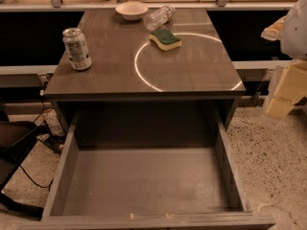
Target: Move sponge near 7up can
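The tool [284, 96] hung off the right edge of the surface [192, 75], and how far open it was could not be told. The sponge [165, 39] lay green side up beside a tipped clear bottle [159, 17], well apart from the 7up can [76, 48] standing at the left.

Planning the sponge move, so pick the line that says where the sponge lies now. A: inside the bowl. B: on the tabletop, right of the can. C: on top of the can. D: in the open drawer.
B: the sponge lies on the table right of the 7up can, just in front of the tipped bottle; the gripper is off the table's right side.
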Tool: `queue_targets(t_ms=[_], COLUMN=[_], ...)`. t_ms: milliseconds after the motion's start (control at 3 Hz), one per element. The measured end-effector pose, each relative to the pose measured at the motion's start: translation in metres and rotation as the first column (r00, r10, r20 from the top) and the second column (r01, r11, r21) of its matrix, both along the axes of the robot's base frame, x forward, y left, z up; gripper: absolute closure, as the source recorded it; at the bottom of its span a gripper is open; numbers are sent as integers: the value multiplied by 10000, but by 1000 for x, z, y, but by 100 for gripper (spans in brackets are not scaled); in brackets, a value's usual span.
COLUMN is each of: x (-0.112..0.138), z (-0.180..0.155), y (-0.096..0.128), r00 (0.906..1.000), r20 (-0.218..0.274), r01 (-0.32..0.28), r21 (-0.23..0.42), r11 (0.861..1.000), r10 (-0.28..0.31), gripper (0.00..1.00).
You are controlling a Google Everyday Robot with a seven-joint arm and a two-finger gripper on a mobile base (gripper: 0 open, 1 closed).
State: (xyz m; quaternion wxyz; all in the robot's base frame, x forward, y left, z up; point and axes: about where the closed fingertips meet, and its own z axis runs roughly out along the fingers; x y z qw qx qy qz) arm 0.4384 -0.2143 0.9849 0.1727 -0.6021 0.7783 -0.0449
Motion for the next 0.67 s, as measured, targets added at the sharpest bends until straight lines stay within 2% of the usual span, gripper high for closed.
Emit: queue_targets(t_ms=[333, 667], x=[0, 31], z=[0, 4], y=[0, -3], r00=[10000, 9965], r20=[0, 720], r01=[0, 374], r21=[0, 616], r11=[10000, 9974], r10=[0, -418], gripper=[0, 0])
